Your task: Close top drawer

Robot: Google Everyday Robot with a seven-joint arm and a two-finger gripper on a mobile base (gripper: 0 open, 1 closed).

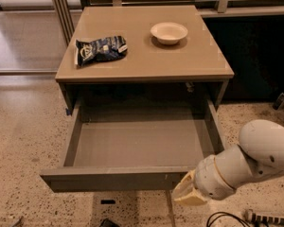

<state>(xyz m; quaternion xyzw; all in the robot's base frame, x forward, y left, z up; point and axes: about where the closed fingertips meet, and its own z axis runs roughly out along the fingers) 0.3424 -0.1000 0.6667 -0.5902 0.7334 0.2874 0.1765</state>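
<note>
The top drawer [113,178] is pulled far out of the grey-brown cabinet [146,56]. Its inside is bare. Its flat front faces me along the bottom of the view, with small pale marks near its right end. My gripper [187,195] is at the lower right, at the end of the white arm [255,160]. It sits right at the right end of the drawer front, just below the front's lower edge. Its pale yellowish tip shows.
On the cabinet top lie a dark blue chip bag [100,50] at the left and a white bowl [169,32] at the right. Speckled floor surrounds the cabinet. Black cables [227,219] lie on the floor at the lower right. Metal rails [61,8] stand behind.
</note>
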